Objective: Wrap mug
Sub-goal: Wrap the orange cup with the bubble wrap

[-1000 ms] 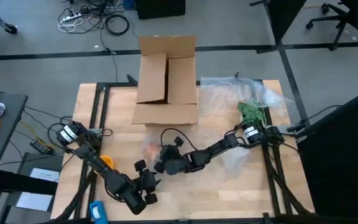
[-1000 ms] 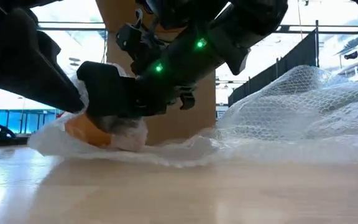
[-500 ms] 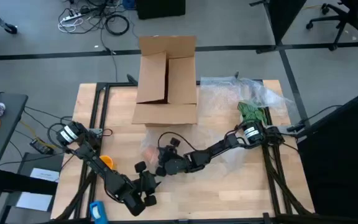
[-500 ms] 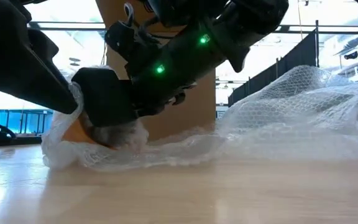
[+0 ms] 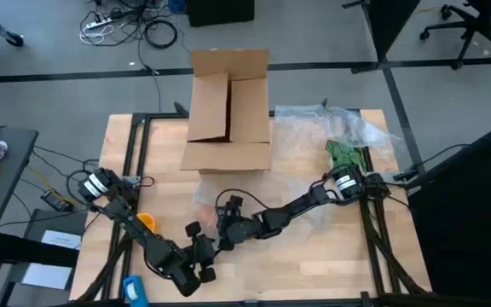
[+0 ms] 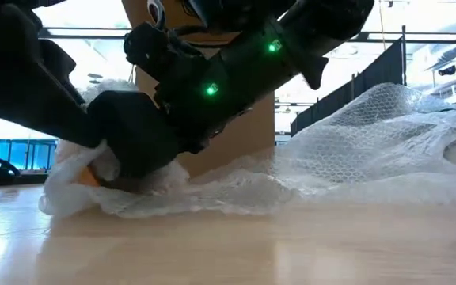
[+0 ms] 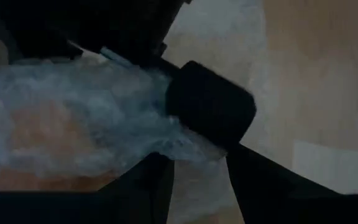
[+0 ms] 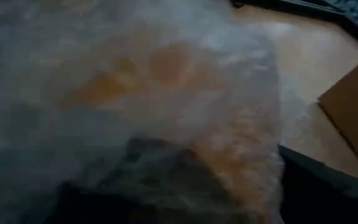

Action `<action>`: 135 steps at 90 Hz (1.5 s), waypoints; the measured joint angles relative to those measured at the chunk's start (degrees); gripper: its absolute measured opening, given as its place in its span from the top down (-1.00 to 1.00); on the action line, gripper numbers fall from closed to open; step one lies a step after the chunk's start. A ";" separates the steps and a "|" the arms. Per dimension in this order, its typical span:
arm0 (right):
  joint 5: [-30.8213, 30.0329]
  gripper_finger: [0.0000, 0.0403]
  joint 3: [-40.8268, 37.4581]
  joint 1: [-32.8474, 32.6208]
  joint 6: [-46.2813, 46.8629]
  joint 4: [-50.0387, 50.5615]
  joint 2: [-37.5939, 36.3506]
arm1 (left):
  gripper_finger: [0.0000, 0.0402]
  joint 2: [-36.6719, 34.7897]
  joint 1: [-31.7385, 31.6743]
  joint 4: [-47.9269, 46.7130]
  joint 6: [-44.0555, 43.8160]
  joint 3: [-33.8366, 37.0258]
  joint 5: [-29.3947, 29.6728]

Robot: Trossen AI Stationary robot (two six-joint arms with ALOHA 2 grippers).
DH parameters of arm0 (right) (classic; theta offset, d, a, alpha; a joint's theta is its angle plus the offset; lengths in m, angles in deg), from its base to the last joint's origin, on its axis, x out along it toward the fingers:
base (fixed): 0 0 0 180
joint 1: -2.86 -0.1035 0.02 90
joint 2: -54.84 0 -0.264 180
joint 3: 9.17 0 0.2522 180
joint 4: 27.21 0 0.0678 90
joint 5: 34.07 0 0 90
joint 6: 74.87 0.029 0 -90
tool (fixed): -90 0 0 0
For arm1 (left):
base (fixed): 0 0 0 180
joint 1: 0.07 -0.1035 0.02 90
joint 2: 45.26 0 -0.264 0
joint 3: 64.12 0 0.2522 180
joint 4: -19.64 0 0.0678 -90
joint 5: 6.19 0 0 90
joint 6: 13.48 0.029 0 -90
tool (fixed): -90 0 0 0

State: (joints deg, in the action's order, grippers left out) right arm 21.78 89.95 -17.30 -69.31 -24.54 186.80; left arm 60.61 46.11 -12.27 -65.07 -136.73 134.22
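The yellow-orange mug (image 5: 205,207) lies on the wooden table under a clear bubble wrap sheet (image 6: 370,142); only orange patches (image 6: 93,170) show through. My right gripper (image 5: 222,228) is low at the wrapped mug, open, with the wrap draped over its fingers. My left gripper (image 5: 201,260) stands just nearer the table's front edge, shut on a bunch of the same wrap. The mug's handle is hidden. My left gripper has a bunched part of the bubble wrap (image 7: 194,158) between its two fingers, on the near side of the mug; the wrap runs from there over the mug. How many layers cannot be told. My right gripper lies level from the table's right against the wrapped mug, one broad finger (image 6: 133,146) on the wrap at the mug's side. Wrap (image 8: 166,155) covers its fingers, so the exact place of contact is hidden.
An open cardboard box (image 5: 228,111) stands at the far middle. More bubble wrap (image 5: 331,124) is heaped at the far right beside a green thing (image 5: 348,153). A small orange object (image 5: 146,222) lies by the left arm. Bare wood lies at the near right.
My right gripper has opened and gone down a little toward the table's left against the mug. The wrap has bunched up over the mug, so less orange shows than before.
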 joint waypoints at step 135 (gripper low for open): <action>3.95 -0.56 -0.08 -14.22 9.34 32.25 -16.56 | 0.35 0.78 -4.60 5.62 0.39 0.04 5.23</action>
State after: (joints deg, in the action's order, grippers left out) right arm 25.73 89.87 -31.52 -59.96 7.72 170.24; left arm 61.39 41.52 -6.65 -64.68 -136.69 139.44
